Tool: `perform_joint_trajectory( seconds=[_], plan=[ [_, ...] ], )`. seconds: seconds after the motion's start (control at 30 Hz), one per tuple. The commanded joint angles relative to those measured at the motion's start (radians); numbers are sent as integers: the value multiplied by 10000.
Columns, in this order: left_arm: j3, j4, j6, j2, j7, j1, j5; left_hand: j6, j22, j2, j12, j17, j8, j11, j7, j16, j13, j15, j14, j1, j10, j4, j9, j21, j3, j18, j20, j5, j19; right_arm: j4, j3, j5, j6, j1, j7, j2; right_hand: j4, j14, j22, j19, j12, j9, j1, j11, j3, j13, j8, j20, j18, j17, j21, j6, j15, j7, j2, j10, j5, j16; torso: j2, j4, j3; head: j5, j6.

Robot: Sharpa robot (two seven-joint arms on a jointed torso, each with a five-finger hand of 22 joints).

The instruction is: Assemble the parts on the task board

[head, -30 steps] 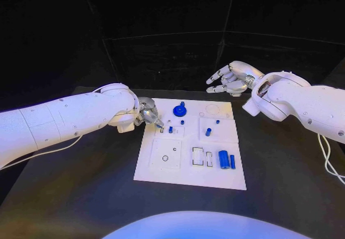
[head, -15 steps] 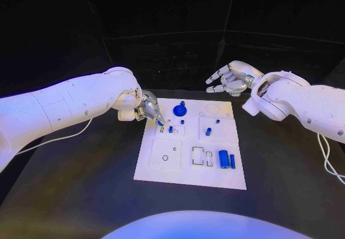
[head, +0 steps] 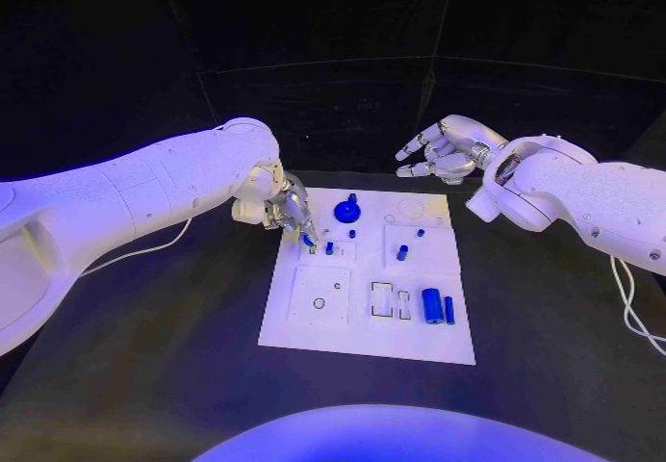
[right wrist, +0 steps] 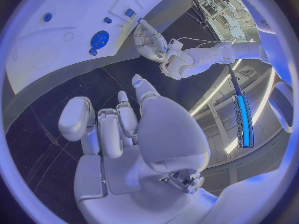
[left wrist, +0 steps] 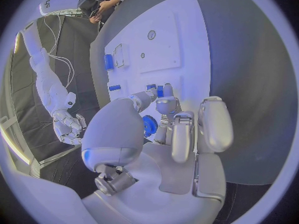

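The white task board [head: 364, 332] lies in the middle of the black table. My left hand [head: 289, 214] hovers over the board's far left corner and pinches a small blue peg [head: 308, 238] [left wrist: 160, 90] between thumb and fingertip. Another peg [head: 329, 249] stands just beside it. A blue gear [head: 347, 214] [left wrist: 149, 126] sits at the far edge, with small pegs [head: 402, 254] to its right. A thick blue cylinder [head: 432, 307] and a thin bar [head: 448, 312] lie at the near right. My right hand [head: 445, 149] [right wrist: 118, 129] hangs above the table behind the board, fingers apart, holding nothing.
Rectangular slots [head: 382, 300] and a square plate with a small hole [head: 320, 296] mark the board's near half. The black table [head: 153, 366] surrounds the board on all sides. A white cable [head: 631, 308] hangs by my right arm.
My left arm has raised its elbow and swung toward the far side; the hand has stayed almost in place over the board with the peg. The right hand has stayed put.
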Motion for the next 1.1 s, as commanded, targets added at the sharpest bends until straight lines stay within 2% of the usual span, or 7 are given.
perform_joint_trajectory(
  seconds=[0.03,0.27,0.53,1.1],
  plan=[
    [-6,-90,350,90,109,15,-739,-61,9,94,-42,2635,13,38,9,31,-14,51,1038,1,3,-1309,17,-8,1309,-52,90,41,-10,-9,5,-2,53,21,87,16,48,544,-7,-74,-26,-9,-9,-3,20,-2,44,6,70,246,-37,45,-77,0,86,-57,30,-49,-5,16,-7,-15,-4],
    [-135,-73,-3,234,285,-19,-1392,-64,33,96,-9,2635,12,39,11,31,33,52,1038,4,23,-1314,18,14,1307,-57,92,39,-3,-11,5,-2,49,21,97,34,45,544,-7,-73,-26,-10,-2,-4,25,-3,44,6,69,248,-38,45,-78,0,90,-57,43,-49,-11,19,-12,-2,-22],
    [-241,7,-378,319,299,-102,-1637,-67,73,98,15,2635,13,43,14,31,65,54,1038,9,42,-1322,22,50,1300,-66,93,33,8,-8,5,-2,42,21,109,46,45,544,-7,-73,-26,-10,-2,-4,25,-3,44,6,69,248,-38,45,-78,0,90,-57,43,-49,-12,18,-2,1,-36],
    [-282,172,-716,400,323,-174,-1857,-69,105,105,38,2635,16,47,19,31,92,56,1038,9,61,-1325,28,78,1288,-73,95,26,17,-16,5,-3,45,20,118,69,45,544,-7,-73,-26,-10,-2,-4,25,-3,44,6,69,248,-38,45,-78,0,90,-57,43,-49,-10,22,0,-24,-76]
  ],
)
